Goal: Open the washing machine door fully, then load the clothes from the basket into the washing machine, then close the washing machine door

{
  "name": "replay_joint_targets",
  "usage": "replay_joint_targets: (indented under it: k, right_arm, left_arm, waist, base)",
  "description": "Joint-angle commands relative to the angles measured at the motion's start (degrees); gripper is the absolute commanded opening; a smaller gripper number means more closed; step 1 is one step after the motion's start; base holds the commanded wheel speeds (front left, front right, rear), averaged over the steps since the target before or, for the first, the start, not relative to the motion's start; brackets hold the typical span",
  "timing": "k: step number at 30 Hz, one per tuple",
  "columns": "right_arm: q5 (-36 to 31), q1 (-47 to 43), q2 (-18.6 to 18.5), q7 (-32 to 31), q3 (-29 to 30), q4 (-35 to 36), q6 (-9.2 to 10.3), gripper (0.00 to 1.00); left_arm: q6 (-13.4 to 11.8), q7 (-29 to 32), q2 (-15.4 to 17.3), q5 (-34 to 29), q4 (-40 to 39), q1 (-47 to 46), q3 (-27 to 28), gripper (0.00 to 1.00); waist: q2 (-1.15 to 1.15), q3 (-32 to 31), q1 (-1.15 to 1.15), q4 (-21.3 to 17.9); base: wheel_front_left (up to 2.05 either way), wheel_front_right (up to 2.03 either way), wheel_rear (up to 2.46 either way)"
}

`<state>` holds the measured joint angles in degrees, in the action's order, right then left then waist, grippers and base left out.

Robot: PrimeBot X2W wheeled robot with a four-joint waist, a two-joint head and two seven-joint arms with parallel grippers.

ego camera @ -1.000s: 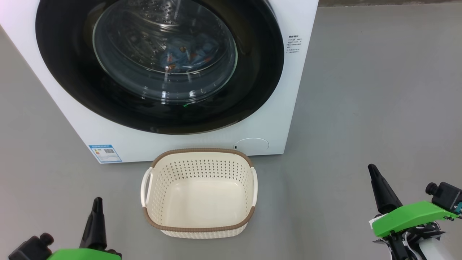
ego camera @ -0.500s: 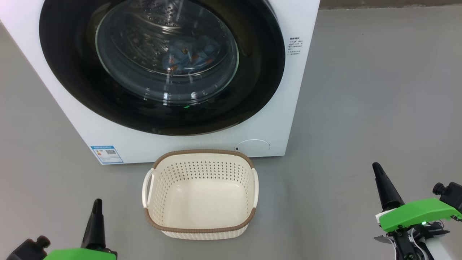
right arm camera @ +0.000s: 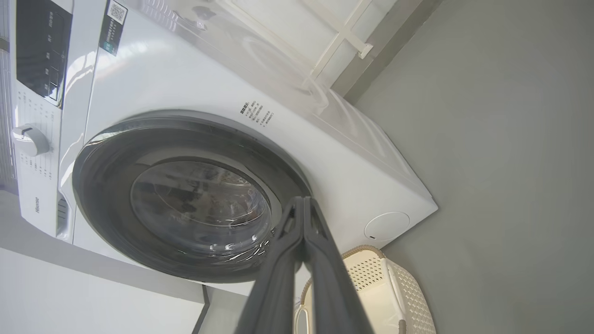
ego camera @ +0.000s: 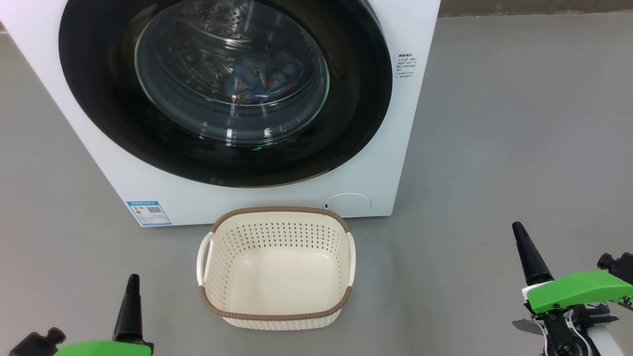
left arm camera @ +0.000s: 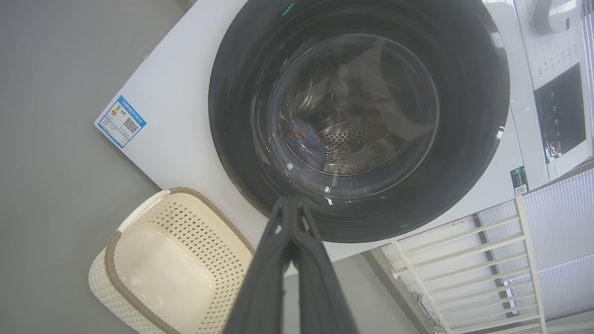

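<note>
Left gripper [ego camera: 132,280] sat low at my left, fingers pressed together with nothing between them, over grey floor [ego camera: 59,247]. Next over I noted the blue label sticker [ego camera: 148,212] at the lower left corner of the washing machine [ego camera: 395,158]. The washing machine door [ego camera: 99,118] lay flush against the front. Through its glass I saw blue patterned clothes [ego camera: 259,81] in the drum. The basket [ego camera: 277,211] stood empty on the floor just before the machine, below the door. Round cap [ego camera: 347,203] sat just behind its right corner. Right gripper [ego camera: 518,228], far right, was pinched closed and empty, well apart from the basket.
</note>
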<state>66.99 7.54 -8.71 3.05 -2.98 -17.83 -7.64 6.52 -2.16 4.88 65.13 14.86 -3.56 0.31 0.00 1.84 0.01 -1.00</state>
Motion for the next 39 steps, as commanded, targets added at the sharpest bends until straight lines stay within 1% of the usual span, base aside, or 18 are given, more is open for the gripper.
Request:
replay_joint_targets:
  k: [1, 39]
  right_arm:
    - [1.59, 0.08, -0.21, -0.37, 0.32, 1.78, 0.09, 0.0]
    - [19.09, -1.01, 3.87, -6.7, 6.58, 3.27, 0.13, 0.0]
  left_arm:
    - [0.36, 0.55, 0.52, 1.41, -0.94, -2.03, 1.58, 0.0]
    - [0.8, 6.46, -1.32, 20.02, -0.83, -2.48, 4.98, 0.0]
  waist:
    - [0.0, -0.05, 0.0, 0.03]
    - [0.0, -1.22, 0.0, 0.74]
  base:
    - [0.0, 0.0, 0.0]
    - [0.0, 0.0, 0.0]
